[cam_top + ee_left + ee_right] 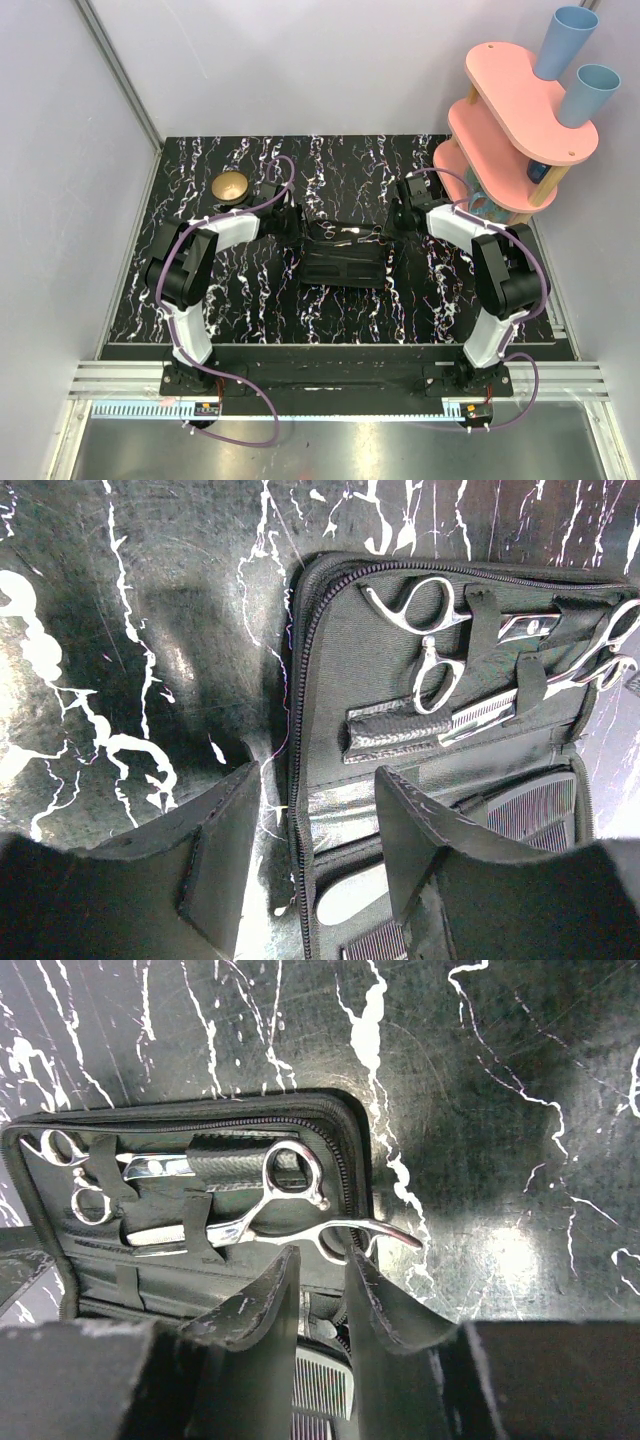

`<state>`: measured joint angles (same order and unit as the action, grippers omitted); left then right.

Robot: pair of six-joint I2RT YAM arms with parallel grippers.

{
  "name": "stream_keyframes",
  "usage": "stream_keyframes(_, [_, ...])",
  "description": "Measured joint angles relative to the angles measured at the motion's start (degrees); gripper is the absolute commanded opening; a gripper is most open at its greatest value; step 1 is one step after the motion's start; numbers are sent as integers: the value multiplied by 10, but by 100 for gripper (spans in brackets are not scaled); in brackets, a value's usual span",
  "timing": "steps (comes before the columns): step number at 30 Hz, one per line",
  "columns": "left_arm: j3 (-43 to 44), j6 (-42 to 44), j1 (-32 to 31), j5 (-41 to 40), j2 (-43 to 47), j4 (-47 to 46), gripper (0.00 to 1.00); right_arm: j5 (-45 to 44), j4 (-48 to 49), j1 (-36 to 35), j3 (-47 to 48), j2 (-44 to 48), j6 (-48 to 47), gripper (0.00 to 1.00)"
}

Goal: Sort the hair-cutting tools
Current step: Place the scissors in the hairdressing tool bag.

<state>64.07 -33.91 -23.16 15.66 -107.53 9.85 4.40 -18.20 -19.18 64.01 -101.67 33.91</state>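
The black case (345, 268) lies open at the table's middle. Two silvery scissors (347, 233) are strapped in its far half. In the left wrist view one pair (432, 630) has its loops to the left, and the other (592, 662) lies to the right. My left gripper (315, 785) is open and straddles the case's left zipper edge (298, 730). In the right wrist view my right gripper (322, 1255) is narrowly open, its tips on either side of the lower handle loop of one pair (290, 1215). The other pair (75, 1175) is at the far left.
A brass bowl (231, 186) stands at the back left. A pink tiered shelf (520, 130) with blue cups (565, 40) stands at the back right. Combs (325, 1380) lie in the case's near half. Pale grey-white walls close in the table.
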Motion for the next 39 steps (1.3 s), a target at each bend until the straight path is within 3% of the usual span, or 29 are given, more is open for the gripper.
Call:
stream_keyframes(9, [-1, 0, 0, 7, 0, 0, 52, 13, 14, -2, 0, -31, 0, 27])
stream_keyframes(22, [-4, 0, -12, 19, 0, 5, 40, 14, 20, -7, 1, -34, 11, 17])
stream_keyframes(28, [-4, 4, -12, 17, -2, 6, 39, 5, 20, -12, 1, -34, 28, 13])
stream_keyframes(39, [-4, 7, -12, 17, -2, 6, 40, -36, 18, -26, 1, -30, 36, 12])
